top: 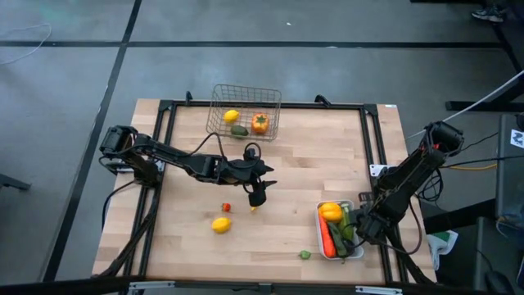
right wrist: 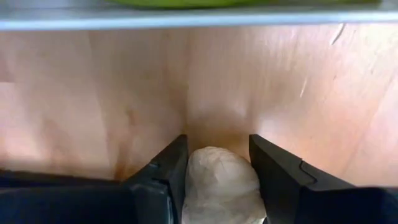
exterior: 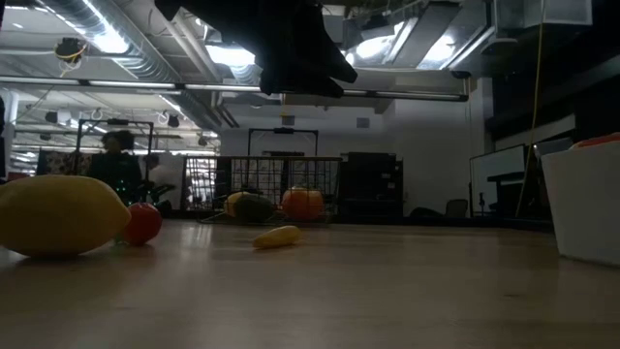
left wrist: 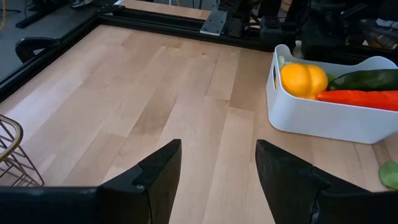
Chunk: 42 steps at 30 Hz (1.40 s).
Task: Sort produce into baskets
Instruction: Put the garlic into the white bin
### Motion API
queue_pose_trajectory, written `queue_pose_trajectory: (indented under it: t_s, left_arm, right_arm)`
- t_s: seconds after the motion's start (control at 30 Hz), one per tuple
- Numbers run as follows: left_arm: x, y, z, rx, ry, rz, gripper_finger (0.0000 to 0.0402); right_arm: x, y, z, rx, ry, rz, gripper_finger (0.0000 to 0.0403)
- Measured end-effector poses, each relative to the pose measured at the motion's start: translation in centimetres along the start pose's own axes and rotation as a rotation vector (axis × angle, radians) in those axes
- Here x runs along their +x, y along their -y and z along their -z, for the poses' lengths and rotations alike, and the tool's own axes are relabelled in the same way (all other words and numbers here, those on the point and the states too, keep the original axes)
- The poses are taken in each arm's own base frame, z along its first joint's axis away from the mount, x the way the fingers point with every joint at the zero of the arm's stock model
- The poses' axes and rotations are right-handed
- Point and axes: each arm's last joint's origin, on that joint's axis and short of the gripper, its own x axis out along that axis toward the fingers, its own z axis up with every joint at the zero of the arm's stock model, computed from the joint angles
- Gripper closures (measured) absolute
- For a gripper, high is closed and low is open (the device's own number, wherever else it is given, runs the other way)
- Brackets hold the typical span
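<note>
Garlic (right wrist: 221, 183) is sitting between the fingers of my right pincer (right wrist: 217, 186), a white lumpy bulb that I am pinching just beside the outer wall of the white tray (top: 358, 253), low over the table (top: 295, 172). I am holding it there, I judge, because it belongs with the vegetables: the tray is already carrying a yellow pepper (top: 331, 212), an orange carrot (top: 327, 238) and green cucumbers (top: 347, 225).

My left pincer (top: 257, 195) is hanging above the middle of the table with its fingers spread and nothing between them. Just below and beside it, a small yellow piece (top: 254, 210) and a small red piece (top: 227, 207) are lying on the wood, and a lemon (top: 221, 224) is resting a little farther off. These are near enough that one of them looks like my next pick.

Behind that pincer, the wire basket (top: 244, 111) is holding another lemon (top: 231, 116), an orange tomato (top: 259, 123) and a dark green piece (top: 239, 130). One small green piece (top: 304, 255) is lying loose just beside the tray.
</note>
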Motion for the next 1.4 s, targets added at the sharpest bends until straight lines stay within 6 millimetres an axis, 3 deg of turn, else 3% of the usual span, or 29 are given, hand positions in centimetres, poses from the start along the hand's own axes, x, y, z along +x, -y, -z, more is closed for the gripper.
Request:
queue_pose_trajectory:
  t_s: [0.67, 0.87, 1.07, 1.2, 1.4]
  left_arm:
    - [0.0, 0.0, 0.0, -0.001, 0.004, 0.001, 0.0199]
    - [0.0, 0.0, 0.0, -0.002, 0.004, 0.001, 0.0199]
    - [0.0, 0.0, 0.0, -0.002, 0.004, 0.001, 0.0199]
    - [0.0, 0.0, 0.0, -0.001, 0.004, 0.001, 0.0199]
    - [0.0, 0.0, 0.0, -0.002, 0.004, 0.001, 0.0199]
  right_arm:
    - [-6.0, -2.6, -0.9, -0.007, 0.038, -0.003, 0.0255]
    - [-9.5, -4.2, -2.0, 0.027, 0.219, -0.024, 0.0254]
    - [-12.6, -5.1, -3.3, 0.092, 0.588, 0.05, 0.0254]
    - [-12.9, -5.3, -4.1, 0.13, 0.769, 0.11, 0.0254]
    - [-11.6, -5.7, -5.4, 0.146, 0.819, 0.227, 0.0254]
